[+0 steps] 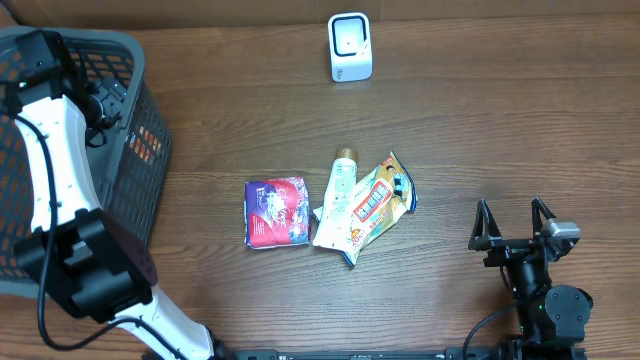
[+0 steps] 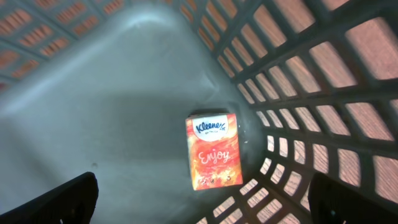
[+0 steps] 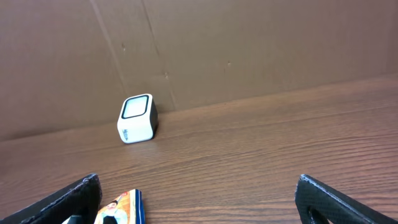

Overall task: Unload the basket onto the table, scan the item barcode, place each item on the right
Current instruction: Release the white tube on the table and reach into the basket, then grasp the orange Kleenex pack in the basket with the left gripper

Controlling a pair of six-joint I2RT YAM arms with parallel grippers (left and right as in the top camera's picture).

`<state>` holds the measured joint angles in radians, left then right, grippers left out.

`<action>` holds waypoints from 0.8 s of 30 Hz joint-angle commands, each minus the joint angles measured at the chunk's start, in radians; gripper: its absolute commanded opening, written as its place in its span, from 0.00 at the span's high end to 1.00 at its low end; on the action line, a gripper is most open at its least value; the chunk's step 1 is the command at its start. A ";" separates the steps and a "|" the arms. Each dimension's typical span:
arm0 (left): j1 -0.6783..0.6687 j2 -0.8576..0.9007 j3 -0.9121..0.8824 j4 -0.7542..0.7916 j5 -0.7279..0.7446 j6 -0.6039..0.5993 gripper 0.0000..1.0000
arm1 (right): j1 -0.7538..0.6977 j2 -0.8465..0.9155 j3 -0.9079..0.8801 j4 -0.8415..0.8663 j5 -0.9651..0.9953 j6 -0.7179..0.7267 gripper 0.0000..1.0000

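An orange Kleenex tissue pack point(image 2: 211, 151) lies flat on the floor of the grey basket point(image 2: 93, 106), against the lattice wall. My left gripper point(image 2: 202, 211) hangs open above it, inside the basket point(image 1: 140, 150), holding nothing. On the table lie a purple-red packet point(image 1: 275, 211) and, beside it, a white tube point(image 1: 340, 192) overlapping an orange snack packet point(image 1: 380, 198). The white barcode scanner point(image 1: 350, 47) stands at the back; the right wrist view shows the scanner point(image 3: 137, 118) ahead to the left. My right gripper point(image 1: 514, 218) rests open and empty at the front right, with the snack packet well away to its left.
The basket takes up the table's left side, with my left arm point(image 1: 55, 170) reaching over its rim. A brown cardboard wall point(image 3: 249, 43) runs along the back edge behind the scanner. Bare wood point(image 1: 500, 120) lies between the scanner and the right gripper.
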<state>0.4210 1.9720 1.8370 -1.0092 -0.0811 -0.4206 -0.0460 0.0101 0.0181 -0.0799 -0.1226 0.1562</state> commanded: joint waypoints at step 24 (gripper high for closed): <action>0.020 0.200 -0.016 0.055 0.075 -0.078 0.01 | -0.002 -0.007 -0.010 0.005 0.010 -0.008 0.00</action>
<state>0.4286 2.1422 1.8252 -0.9596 -0.0387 -0.4805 -0.0456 0.0101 0.0181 -0.0795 -0.1223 0.1562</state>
